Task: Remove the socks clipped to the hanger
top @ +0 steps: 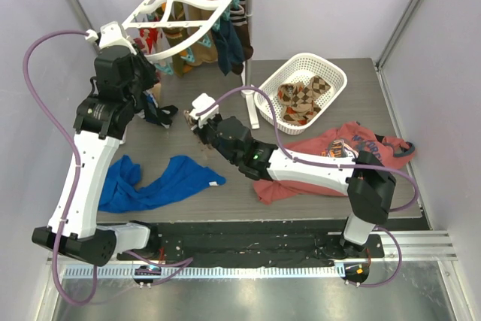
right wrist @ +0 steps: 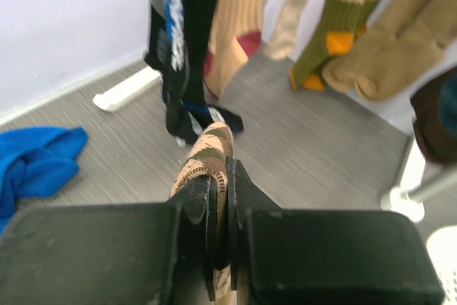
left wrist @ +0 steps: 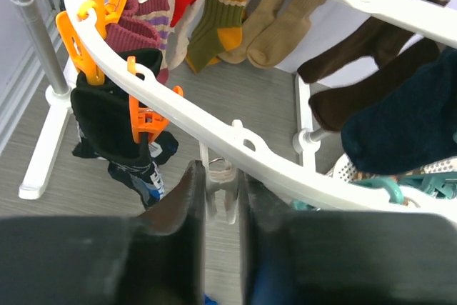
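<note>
The right tool is clenched on a tan-and-brown argyle sock, whose folded end bulges above the pinched fingers, held over the desk. The left tool sits just under the white ring of the hanger. Its fingers stand a narrow gap apart with a pale clip in that gap, and I cannot tell whether they pinch it. The socks hang clipped around the ring: olive striped, beige, dark brown and navy, and a black one under an orange clip. To the right, a white basket holds more argyle socks.
</note>
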